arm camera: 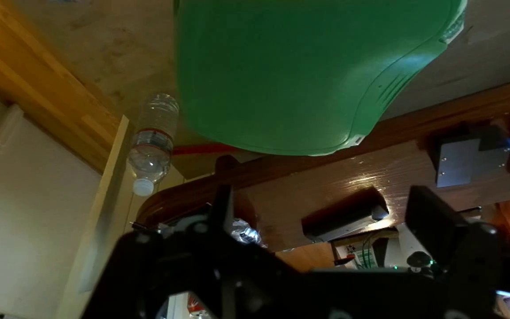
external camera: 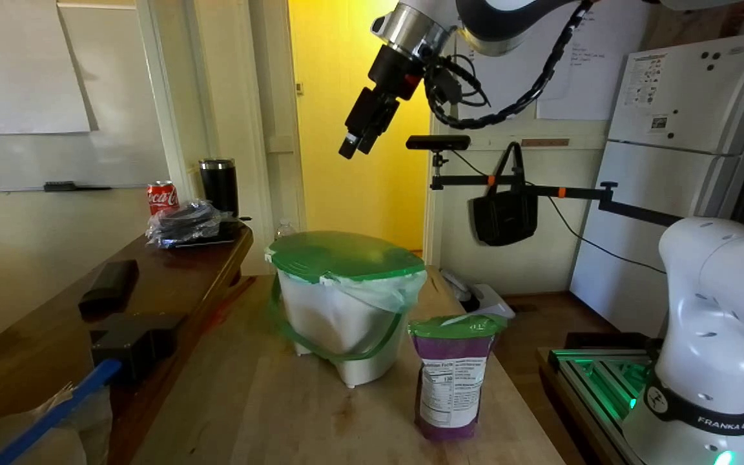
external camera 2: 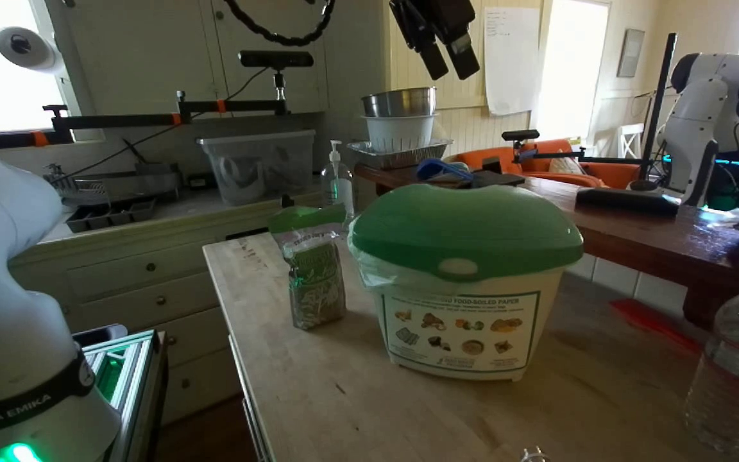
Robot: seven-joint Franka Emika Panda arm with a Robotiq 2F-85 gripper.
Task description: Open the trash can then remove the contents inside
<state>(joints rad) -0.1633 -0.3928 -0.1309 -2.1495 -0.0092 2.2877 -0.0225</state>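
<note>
The trash can is a cream bin point(external camera: 340, 316) with a green lid point(external camera: 349, 255), standing upright on a light wooden table point(external camera: 268, 413). The bin point(external camera 2: 462, 340) and its lid point(external camera 2: 466, 224) also show in an exterior view. The lid lies shut on top, with a pale liner bag poking out under its rim. The contents are hidden. A green handle point(external camera: 362, 355) hangs down the bin's side. My gripper point(external camera: 356, 147) is high above the bin, apart from it. In the wrist view my gripper's fingers point(arm camera: 323, 204) are wide apart with nothing between them; the lid point(arm camera: 308, 75) fills the top.
A purple and green food bag point(external camera: 453, 394) stands close beside the bin. A clear plastic bottle point(external camera 2: 735, 378) stands on the same table. A higher dark wooden counter point(external camera: 172, 290) runs alongside, holding a black box point(external camera: 110, 284), a can point(external camera: 163, 197) and a tumbler point(external camera: 219, 187).
</note>
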